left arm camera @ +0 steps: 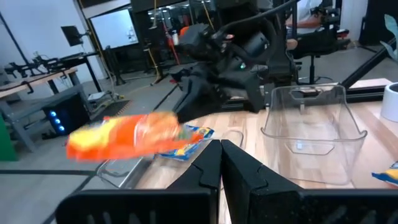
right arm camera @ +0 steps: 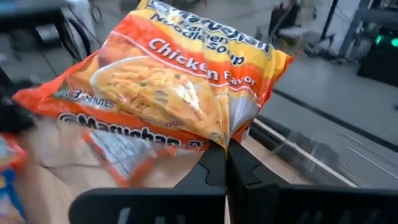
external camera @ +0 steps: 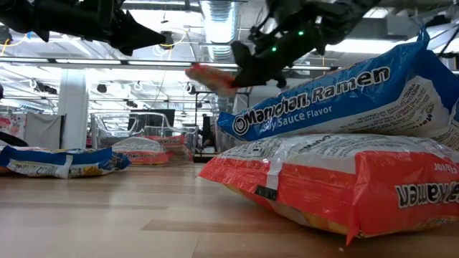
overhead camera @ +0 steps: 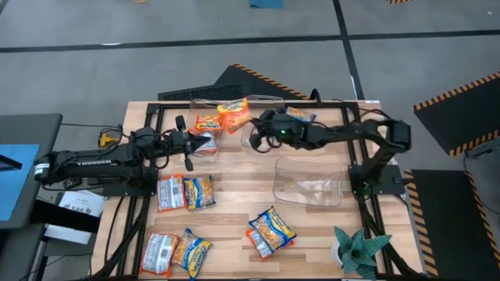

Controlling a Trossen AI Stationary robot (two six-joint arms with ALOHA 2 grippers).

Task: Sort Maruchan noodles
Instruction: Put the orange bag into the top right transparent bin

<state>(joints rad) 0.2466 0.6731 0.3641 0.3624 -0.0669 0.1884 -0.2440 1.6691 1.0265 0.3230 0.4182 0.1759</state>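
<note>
Right pincer pinches orange packet corner.

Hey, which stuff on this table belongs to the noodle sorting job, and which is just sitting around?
Job:
- orange plastic chicken ramen packet, pinched in the right claw
- orange packet in the clear plastic bin
- loose flat ramen packets
- empty clear plastic bin

Lying about:
- small green potted plant
- left claw, shut and empty, waiting by the bins
</note>
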